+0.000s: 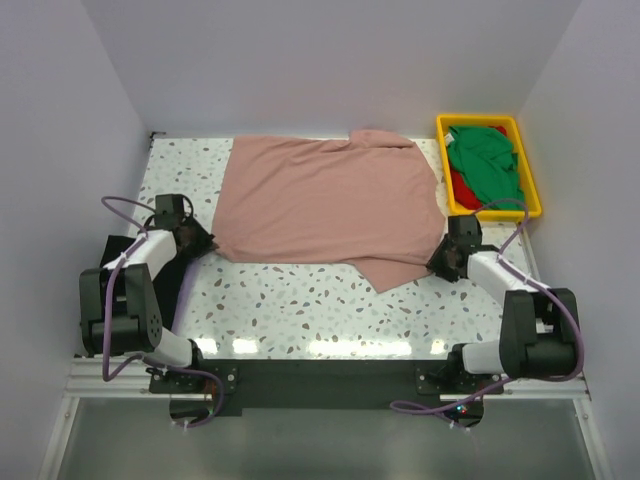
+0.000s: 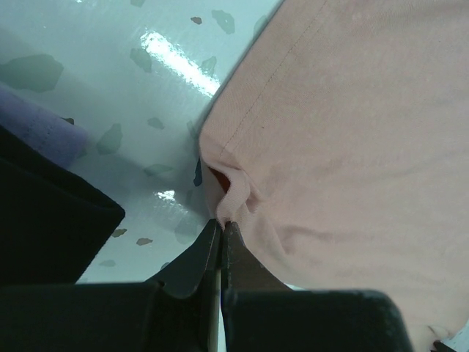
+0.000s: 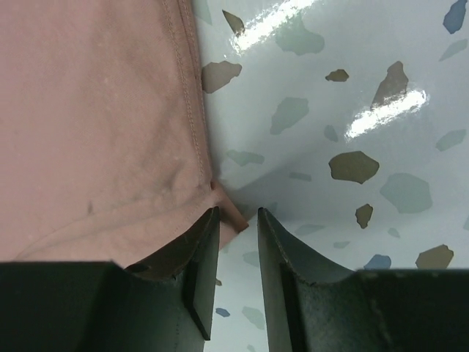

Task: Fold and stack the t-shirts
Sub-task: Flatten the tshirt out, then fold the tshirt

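We see tray far right, green shirt inside | pink shirt spread out | left claw pinches its corner | right claw narrowly apart

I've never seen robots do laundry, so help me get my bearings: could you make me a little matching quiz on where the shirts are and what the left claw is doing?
Things:
1. pink t-shirt
2. green t-shirt
3. black t-shirt
4. left gripper

Places or states:
A. lying in the yellow tray
B. shut, pinching a cloth corner
C. spread across the middle of the table
D. at the left edge, beside the left arm

Pairs: 1-C, 2-A, 3-D, 4-B
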You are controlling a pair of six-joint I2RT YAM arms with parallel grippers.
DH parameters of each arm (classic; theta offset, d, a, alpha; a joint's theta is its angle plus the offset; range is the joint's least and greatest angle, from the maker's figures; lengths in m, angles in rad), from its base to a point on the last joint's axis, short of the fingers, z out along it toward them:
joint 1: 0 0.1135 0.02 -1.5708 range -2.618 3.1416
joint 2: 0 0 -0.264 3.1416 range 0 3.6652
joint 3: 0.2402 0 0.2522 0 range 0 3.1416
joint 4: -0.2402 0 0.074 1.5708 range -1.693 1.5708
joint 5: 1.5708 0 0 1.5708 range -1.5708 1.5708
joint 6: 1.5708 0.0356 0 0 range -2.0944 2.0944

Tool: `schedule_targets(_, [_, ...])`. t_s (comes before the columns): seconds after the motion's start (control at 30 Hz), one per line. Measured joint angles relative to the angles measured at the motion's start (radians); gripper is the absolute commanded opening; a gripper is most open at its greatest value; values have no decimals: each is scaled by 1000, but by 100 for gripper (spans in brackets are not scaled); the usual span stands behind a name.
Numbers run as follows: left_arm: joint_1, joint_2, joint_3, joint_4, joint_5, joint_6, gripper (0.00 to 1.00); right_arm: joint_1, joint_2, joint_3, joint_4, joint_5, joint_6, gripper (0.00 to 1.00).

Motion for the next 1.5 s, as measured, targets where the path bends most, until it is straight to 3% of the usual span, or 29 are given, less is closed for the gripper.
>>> schedule_targets(0.2, [0,0,0,0,3,4,0,0,-2,-19,43,-1,14,0])
schedule_targets(0.33, [0,0,-1,0,3,13,0,0,-94,-56,16,-5,21,0])
schedule_targets(0.6, [0,-43,-24,-8,-17,19,0,0,-479,-80,-136,-84,37,0])
schedule_targets(1.03, [0,-244,-151,-76,-126,20,0,1,-916,-61,-510,-169,51,0])
schedule_targets(1.27, [-3,-261,-154,-94,-148,21,0,1,-919,-3,-573,-168,51,0])
schedule_targets(1.5, [-32,-88,-1,-103,-151,17,0,0,-571,82,-401,-161,51,0])
